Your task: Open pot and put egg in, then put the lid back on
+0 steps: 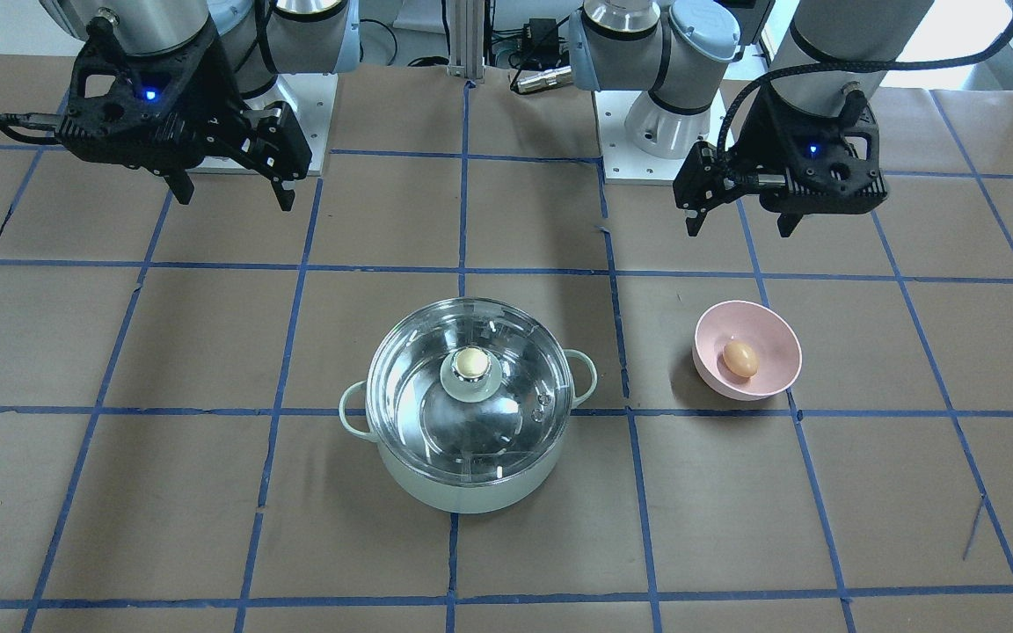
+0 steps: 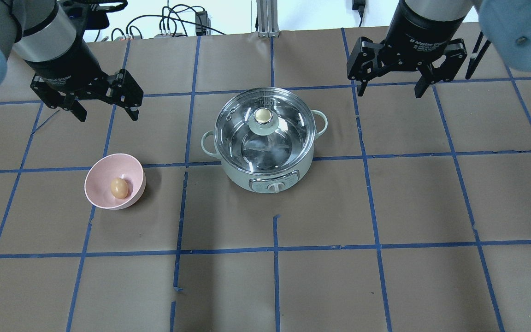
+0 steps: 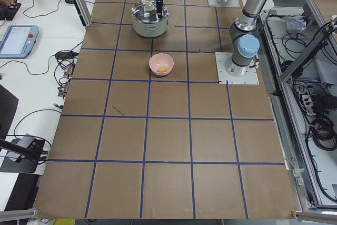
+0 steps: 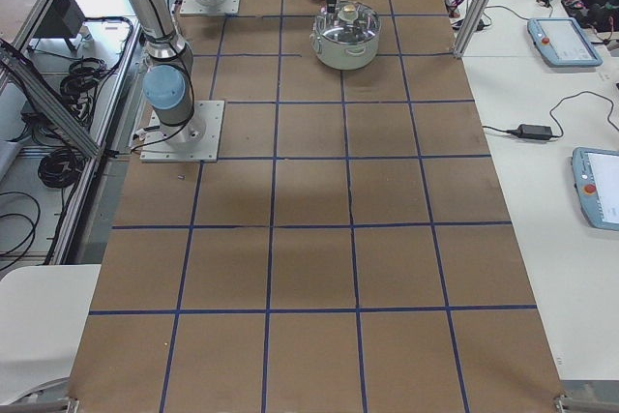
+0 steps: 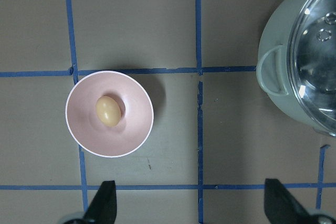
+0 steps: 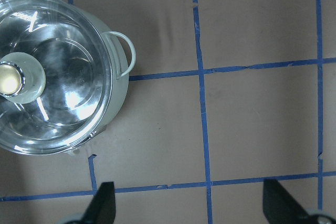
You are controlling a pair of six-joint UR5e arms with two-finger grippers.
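Brown paper-covered surface (image 2: 413, 203) gridded with blue tape (image 2: 275, 249) — flanked by white benches (image 4: 542, 200) carrying tablets (image 4: 556, 41) and trailing black cables (image 4: 534, 131)

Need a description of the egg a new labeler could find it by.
Start at the mint-green pot mid-table; on the robot's left of it, set apart, stands a small pink bowl. The egg lies inside that bowl, alone. It is a tan oval, unlike the round cream-gold knob on the pot's glass lid.
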